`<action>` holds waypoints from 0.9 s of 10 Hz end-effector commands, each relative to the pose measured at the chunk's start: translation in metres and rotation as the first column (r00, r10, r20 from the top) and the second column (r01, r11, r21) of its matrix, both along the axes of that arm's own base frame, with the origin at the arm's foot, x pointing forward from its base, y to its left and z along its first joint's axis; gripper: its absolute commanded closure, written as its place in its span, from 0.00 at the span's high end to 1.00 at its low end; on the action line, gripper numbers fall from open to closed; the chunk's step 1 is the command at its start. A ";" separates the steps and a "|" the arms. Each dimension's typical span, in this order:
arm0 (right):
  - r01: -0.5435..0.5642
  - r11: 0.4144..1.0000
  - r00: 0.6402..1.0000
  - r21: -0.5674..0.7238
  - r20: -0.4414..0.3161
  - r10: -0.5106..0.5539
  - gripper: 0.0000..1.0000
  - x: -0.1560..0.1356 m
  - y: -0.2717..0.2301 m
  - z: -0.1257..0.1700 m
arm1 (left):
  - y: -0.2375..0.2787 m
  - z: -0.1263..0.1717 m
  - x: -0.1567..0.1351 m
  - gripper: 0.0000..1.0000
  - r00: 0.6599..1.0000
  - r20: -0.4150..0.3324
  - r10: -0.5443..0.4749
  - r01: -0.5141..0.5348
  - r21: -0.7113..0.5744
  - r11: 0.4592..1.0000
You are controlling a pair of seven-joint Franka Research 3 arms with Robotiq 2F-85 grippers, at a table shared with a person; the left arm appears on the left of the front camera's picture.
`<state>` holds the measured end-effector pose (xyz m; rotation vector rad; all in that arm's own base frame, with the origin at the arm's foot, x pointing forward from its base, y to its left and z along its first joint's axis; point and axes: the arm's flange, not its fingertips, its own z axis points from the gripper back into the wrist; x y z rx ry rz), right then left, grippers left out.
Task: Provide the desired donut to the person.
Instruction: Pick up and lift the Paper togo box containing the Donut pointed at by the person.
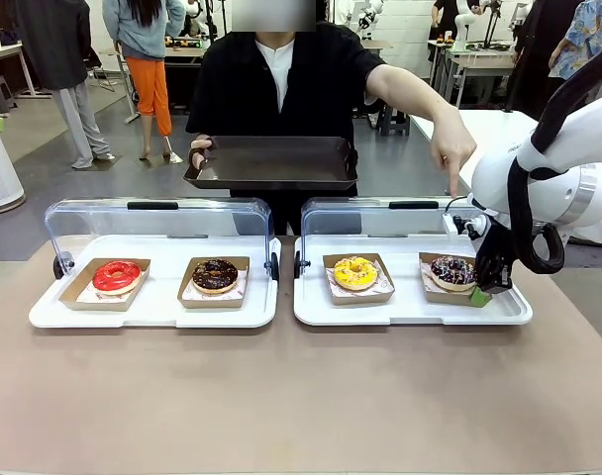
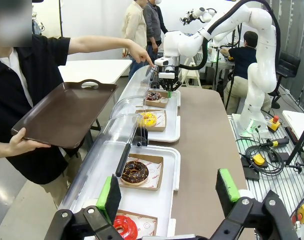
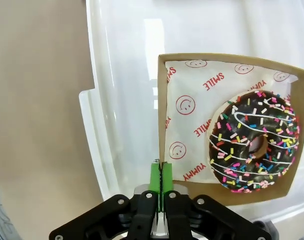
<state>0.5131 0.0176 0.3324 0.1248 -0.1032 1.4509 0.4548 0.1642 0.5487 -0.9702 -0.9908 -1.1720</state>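
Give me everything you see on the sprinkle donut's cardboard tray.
The cardboard tray is brown, shallow and square, lined with white paper printed SMILE and YUMMY in red. It holds a chocolate donut with white drizzle and coloured sprinkles. It sits at the right end of the white tray. The right hand is shut on its rim.
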 end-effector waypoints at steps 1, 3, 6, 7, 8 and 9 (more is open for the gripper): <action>-0.010 1.000 1.000 0.026 0.016 0.009 0.00 0.002 -0.001 -0.005 | 0.002 0.001 -0.001 1.00 1.000 0.002 -0.004 0.004 -0.011 1.000; -0.019 1.000 1.000 0.018 0.020 0.018 0.00 -0.001 -0.001 -0.004 | 0.002 0.001 -0.001 1.00 1.000 0.002 -0.004 0.004 -0.011 1.000; -0.010 1.000 0.999 -0.002 0.035 0.010 0.00 -0.010 0.004 0.006 | 0.002 0.001 -0.001 1.00 1.000 0.002 -0.004 0.004 -0.011 1.000; 0.026 1.000 0.999 0.011 0.033 -0.027 0.00 -0.016 0.006 0.015 | 0.002 0.001 -0.001 1.00 1.000 0.002 -0.004 0.004 -0.011 1.000; 0.029 0.999 0.999 0.018 0.040 -0.030 0.00 -0.025 0.010 0.026 | 0.002 0.001 -0.001 1.00 1.000 0.002 -0.004 0.004 -0.011 1.000; 0.040 0.999 0.999 0.014 0.032 -0.041 0.00 -0.036 0.012 0.039 | 0.002 0.001 -0.001 1.00 1.000 0.002 -0.004 0.004 -0.011 1.000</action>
